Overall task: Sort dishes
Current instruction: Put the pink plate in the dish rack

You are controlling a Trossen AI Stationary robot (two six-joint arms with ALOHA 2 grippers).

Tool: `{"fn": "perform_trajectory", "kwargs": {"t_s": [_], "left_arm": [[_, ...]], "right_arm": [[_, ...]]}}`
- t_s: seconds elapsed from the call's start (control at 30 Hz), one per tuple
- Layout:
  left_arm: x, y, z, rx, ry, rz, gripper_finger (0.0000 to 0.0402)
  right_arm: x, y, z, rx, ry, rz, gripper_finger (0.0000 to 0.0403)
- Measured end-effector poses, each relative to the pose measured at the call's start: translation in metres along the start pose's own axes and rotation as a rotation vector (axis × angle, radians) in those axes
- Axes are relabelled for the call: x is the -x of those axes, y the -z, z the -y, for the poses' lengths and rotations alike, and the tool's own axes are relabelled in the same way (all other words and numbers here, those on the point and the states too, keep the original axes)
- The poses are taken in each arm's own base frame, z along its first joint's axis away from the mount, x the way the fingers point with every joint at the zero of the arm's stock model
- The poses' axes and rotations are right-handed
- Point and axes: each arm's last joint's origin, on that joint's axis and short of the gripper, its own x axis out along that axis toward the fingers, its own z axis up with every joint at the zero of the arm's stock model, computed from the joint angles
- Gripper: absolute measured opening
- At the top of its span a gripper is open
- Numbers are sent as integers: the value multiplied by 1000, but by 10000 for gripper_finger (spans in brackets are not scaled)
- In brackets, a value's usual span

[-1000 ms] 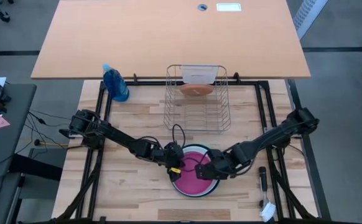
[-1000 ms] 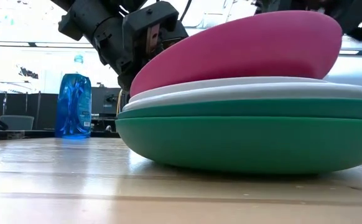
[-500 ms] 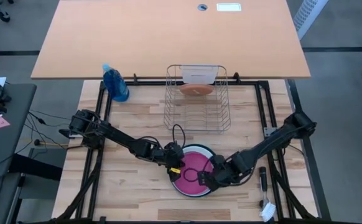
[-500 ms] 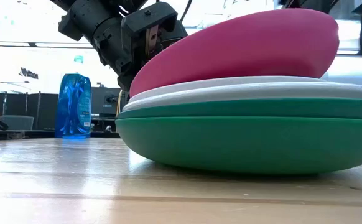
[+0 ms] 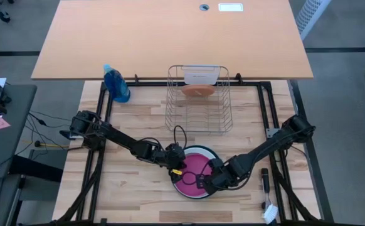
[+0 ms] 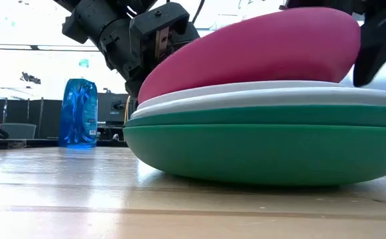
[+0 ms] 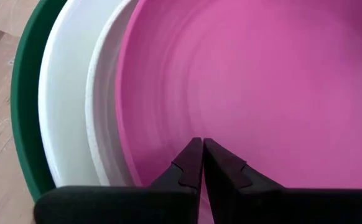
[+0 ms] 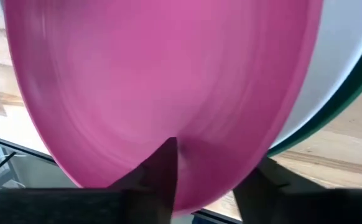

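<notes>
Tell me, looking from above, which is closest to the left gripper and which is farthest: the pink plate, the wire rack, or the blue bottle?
From the left gripper, in the high view:
1. Pink plate: right at the gripper, tilted on top of the stack at the table's front.
2. Wire rack: behind the stack, mid-table.
3. Blue bottle: farthest, at the back left corner.

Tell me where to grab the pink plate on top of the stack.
Grip the pink plate by its rim, from the right side. In the low view that edge is tilted up clear of the white plate below, leaving room for a finger under it. The right gripper already straddles that raised rim, while the left gripper is at the low edge.
</notes>
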Motion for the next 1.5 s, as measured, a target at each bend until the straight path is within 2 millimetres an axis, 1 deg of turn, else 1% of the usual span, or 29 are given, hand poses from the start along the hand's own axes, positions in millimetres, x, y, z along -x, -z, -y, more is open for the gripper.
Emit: {"fn": "perform_trajectory", "kwargs": {"t_s": [0.13,0.23,0.33,0.43,0.5,0.57,0.73,0.87,0.97,1.1,1.27,1.33,1.4,1.5], "left_arm": [[0,0,0,1,0,-1,10],[0,0,0,0,2,-4,10],[1,0,1,-1,18,-10,10],[6,-2,4,-7,76,-30,10],[13,-6,6,-5,112,-36,10],[26,-13,8,-4,133,-11,10],[68,-35,13,-44,131,112,10],[103,-49,9,-90,63,205,10],[131,-59,4,-115,43,273,10],[170,-69,-3,-105,39,366,11],[229,-81,-14,-36,-60,589,18],[258,-89,-13,-96,-62,706,25],[284,-97,-11,-217,-82,807,35],[315,-111,-7,-369,-154,876,58]], "right_arm": [[0,0,1,-1,5,2,87],[0,1,2,6,12,3,60],[1,2,3,14,13,2,45],[5,2,4,27,17,3,35],[9,1,5,37,21,10,29],[14,-1,6,46,24,28,22],[30,-8,12,48,47,96,11],[42,-19,13,60,54,134,9],[52,-28,10,64,24,166,9],[73,-41,8,74,-43,213,8],[105,-64,6,94,-130,235,8],[120,-75,8,105,-153,221,8],[135,-88,11,118,-167,192,8],[158,-110,15,144,-225,176,8]]}}
